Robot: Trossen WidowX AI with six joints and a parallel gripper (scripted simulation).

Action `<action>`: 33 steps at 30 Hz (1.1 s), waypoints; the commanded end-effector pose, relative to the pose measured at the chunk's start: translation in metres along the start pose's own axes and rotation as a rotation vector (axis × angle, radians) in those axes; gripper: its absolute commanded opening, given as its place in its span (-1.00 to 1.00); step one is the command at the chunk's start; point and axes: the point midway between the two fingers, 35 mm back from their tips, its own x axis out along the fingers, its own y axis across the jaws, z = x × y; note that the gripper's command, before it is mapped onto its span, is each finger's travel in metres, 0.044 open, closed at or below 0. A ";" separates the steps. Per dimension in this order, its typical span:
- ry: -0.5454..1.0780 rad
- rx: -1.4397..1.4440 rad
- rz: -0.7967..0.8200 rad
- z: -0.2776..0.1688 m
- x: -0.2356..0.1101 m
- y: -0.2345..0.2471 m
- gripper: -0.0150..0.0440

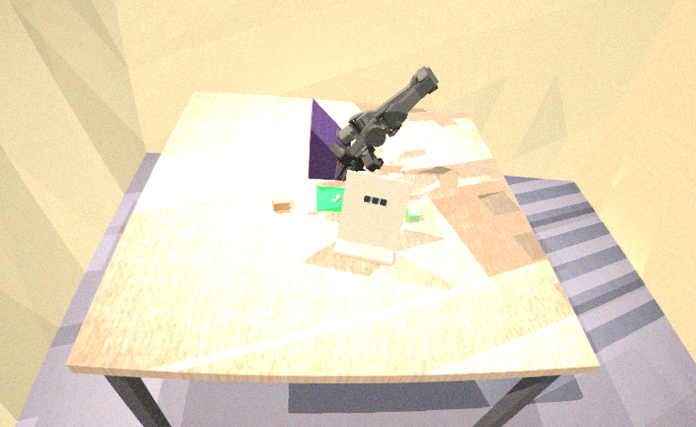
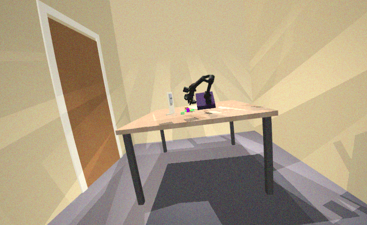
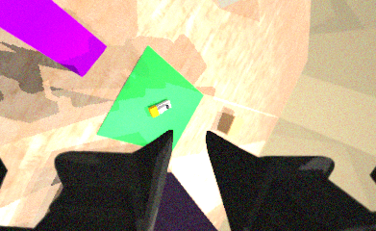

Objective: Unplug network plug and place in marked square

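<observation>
No text, label, brand, number or sign can be read in any view.

A wooden table (image 2: 235, 114) on dark legs (image 2: 267, 156) is set on a grey-lilac floor (image 2: 208, 181). Yellowish walls (image 2: 291, 41) are crossed by angular patches of light. A brown door (image 2: 79, 106) in a white frame (image 2: 57, 92) is seen beside the table.
</observation>
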 end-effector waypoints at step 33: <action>-0.001 0.000 0.000 -0.001 -0.045 -0.028 0.04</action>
